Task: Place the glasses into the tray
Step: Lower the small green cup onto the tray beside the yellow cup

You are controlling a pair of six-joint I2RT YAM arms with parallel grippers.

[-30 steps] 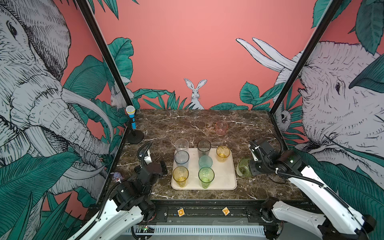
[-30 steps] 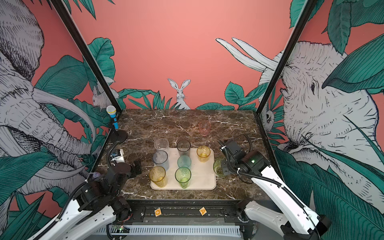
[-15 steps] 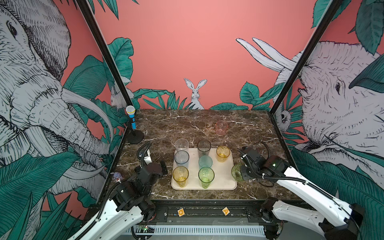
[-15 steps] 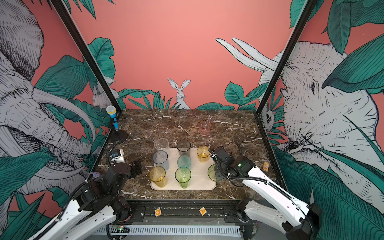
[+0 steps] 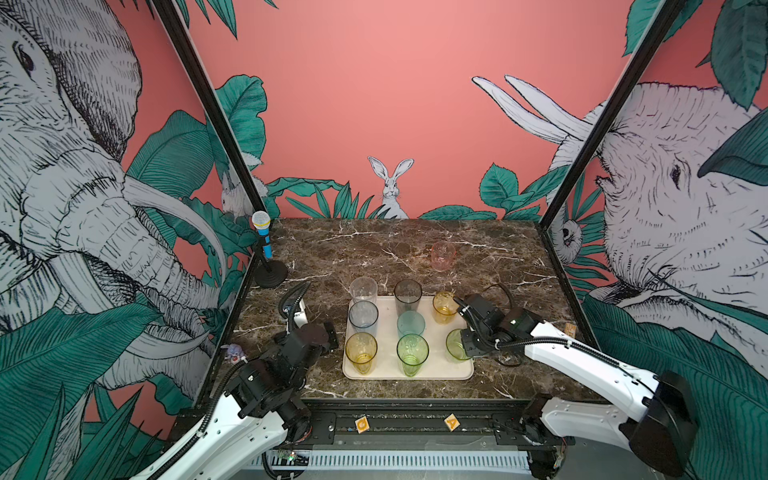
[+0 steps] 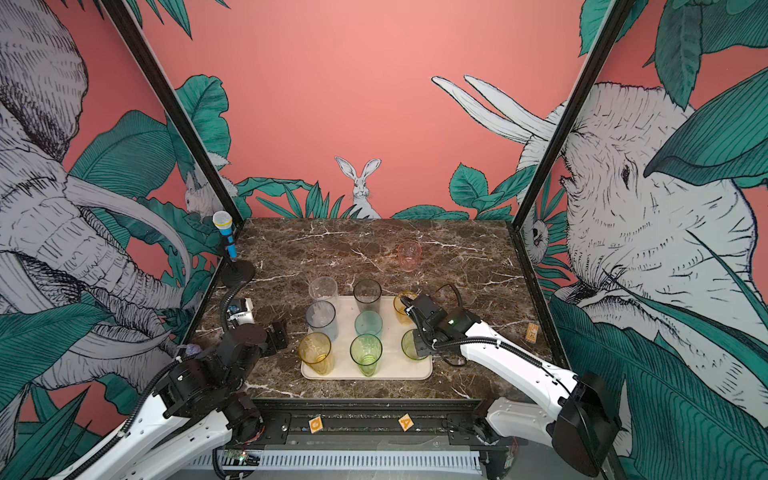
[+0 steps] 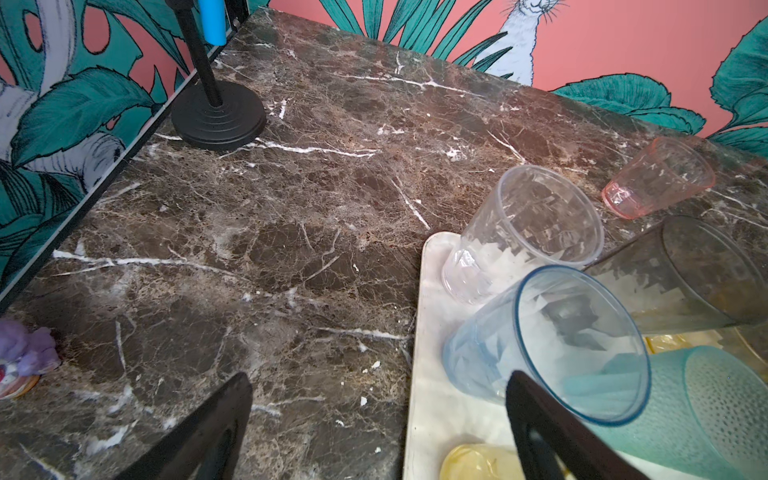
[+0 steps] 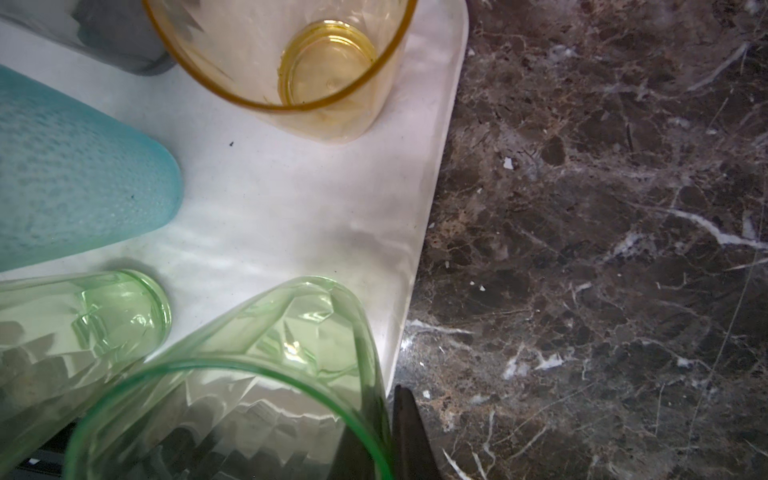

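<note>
The cream tray (image 5: 436,372) (image 6: 399,372) holds several upright glasses: clear (image 5: 363,287), blue-grey (image 5: 363,316), yellow (image 5: 361,348), smoky grey (image 5: 408,293), teal (image 5: 410,324), tall green (image 5: 412,352) and short amber (image 5: 444,305). My right gripper (image 5: 467,348) (image 8: 386,436) is shut on the wall of a short green glass (image 5: 456,344) (image 8: 266,374), which is over the tray's front right part. One finger is inside it, the other (image 8: 409,432) outside. A pink glass (image 5: 443,255) (image 7: 660,176) stands alone on the marble behind the tray. My left gripper (image 5: 329,332) (image 7: 379,378) is open, left of the tray.
A blue-and-yellow toy microphone (image 5: 262,232) on a black stand occupies the back left corner. A small purple object (image 5: 235,353) lies at the left edge, and a small wooden tag (image 5: 570,330) at the right edge. Black frame posts and printed walls enclose the marble table (image 5: 374,249).
My right arm has carried the short green glass leftward from the marble beside the tray to over the tray's front right part. The left arm has stayed put.
</note>
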